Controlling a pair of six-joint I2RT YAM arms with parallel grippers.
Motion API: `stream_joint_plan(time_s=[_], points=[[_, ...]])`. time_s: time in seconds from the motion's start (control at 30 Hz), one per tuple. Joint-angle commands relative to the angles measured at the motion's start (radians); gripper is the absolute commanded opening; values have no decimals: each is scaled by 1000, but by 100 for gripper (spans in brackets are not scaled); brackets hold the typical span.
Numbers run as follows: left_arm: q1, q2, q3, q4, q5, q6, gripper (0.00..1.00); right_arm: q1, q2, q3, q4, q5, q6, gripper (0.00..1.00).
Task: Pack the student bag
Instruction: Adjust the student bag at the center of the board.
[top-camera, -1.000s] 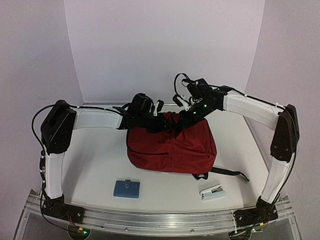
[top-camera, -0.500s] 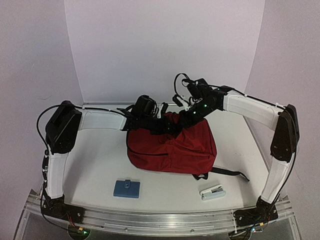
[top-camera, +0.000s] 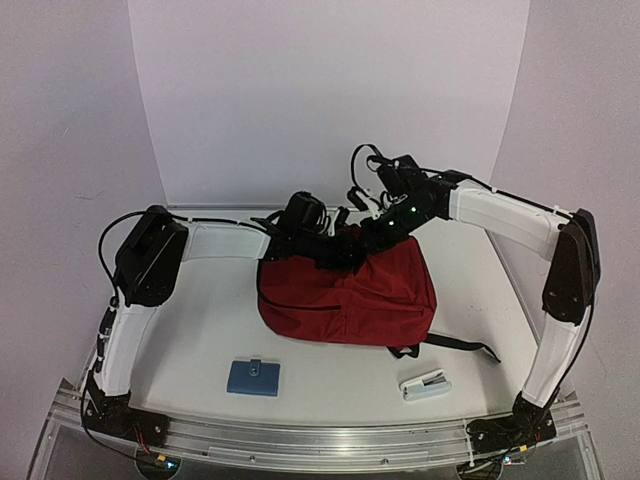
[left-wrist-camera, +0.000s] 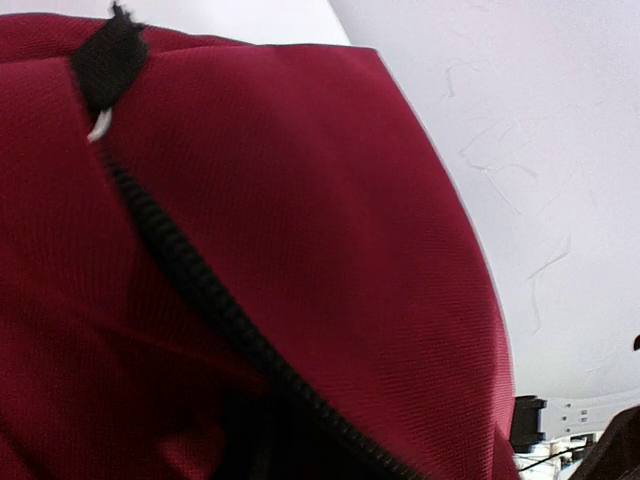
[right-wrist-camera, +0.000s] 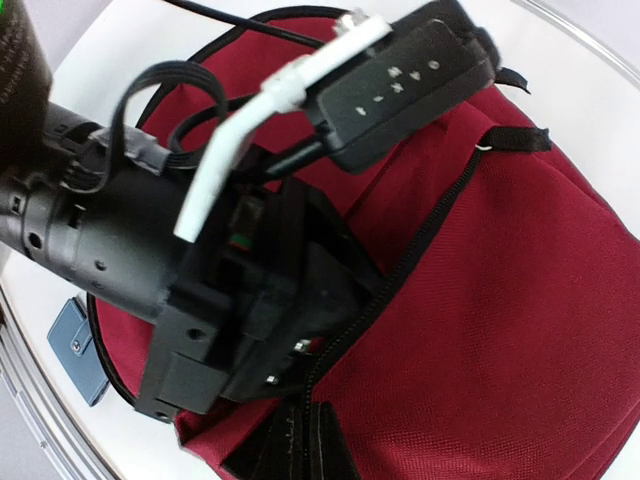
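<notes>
The student bag (top-camera: 350, 295), dark red with a black zipper (left-wrist-camera: 200, 290), lies mid-table with its top toward the back. My right gripper (top-camera: 378, 232) is at the bag's top and holds it by the zipper edge; its fingertips show at the bottom edge of the right wrist view. My left gripper (top-camera: 338, 250) reaches in from the left, and its head (right-wrist-camera: 240, 300) is pushed into the zipper opening, fingers hidden inside. The left wrist view shows mostly red fabric (left-wrist-camera: 350, 200) and the zipper.
A small blue case (top-camera: 253, 377) lies near the front left, also in the right wrist view (right-wrist-camera: 78, 345). A white and light-blue stapler-like item (top-camera: 426, 385) lies front right. A black shoulder strap (top-camera: 460, 345) trails right of the bag. White walls enclose the back.
My left arm has moved to the right, pushing its gripper farther into the bag's opening. The bag has shifted slightly right. The right arm has held still.
</notes>
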Motion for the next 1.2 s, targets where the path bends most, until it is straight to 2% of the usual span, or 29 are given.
stream_joint_plan(time_s=[0.0, 0.23, 0.4, 0.5, 0.6, 0.7, 0.8, 0.93, 1.17], points=[[-14, 2, -3, -75, -64, -1, 34, -10, -68, -8, 28, -6, 14, 0], [6, -280, -183, -114, -213, 71, 57, -18, -78, -63, 35, -21, -12, 0], [32, -472, -283, -155, -314, 112, 69, -19, -111, -74, 33, -68, -20, 44], [32, -543, -325, -195, -336, 143, 74, -28, -159, -66, 21, -81, -70, 67], [33, -622, -391, -200, -324, 163, 81, -35, -232, -89, -20, -106, -156, 82], [32, -689, -451, -208, -316, 174, 87, -35, -315, -143, -116, -187, -312, 96], [32, -743, -502, -217, -316, 175, 90, -33, -382, -219, -261, -230, -495, 98], [30, -790, -564, -217, -324, 164, 92, -24, -476, -356, -400, -212, -693, 98], [29, -817, -630, -207, -331, 134, 93, 6, -574, -589, -399, -91, -843, 93]])
